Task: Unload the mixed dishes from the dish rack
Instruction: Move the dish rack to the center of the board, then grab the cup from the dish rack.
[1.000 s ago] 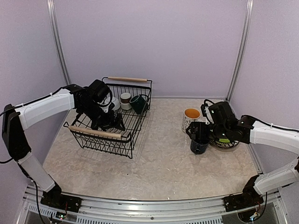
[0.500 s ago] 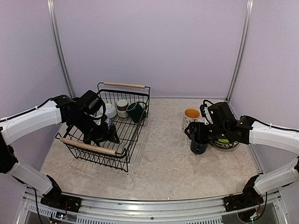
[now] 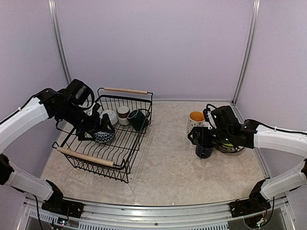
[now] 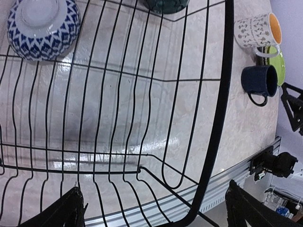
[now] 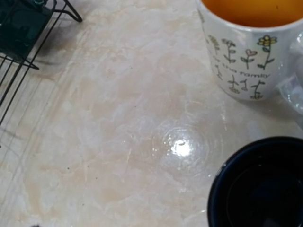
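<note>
The dish rack slid left; patterned bowl lies beyond left claw.

**Robotics test cell, not a home kitchen.** Plain lilac wall panels framed by aluminium uprights enclose a marble-patterned table. A left arm and a right arm, both white and black, are bolted to a metal rail along the near edge. Household ware, such as the dish rack, is the only domestic note.
</note>
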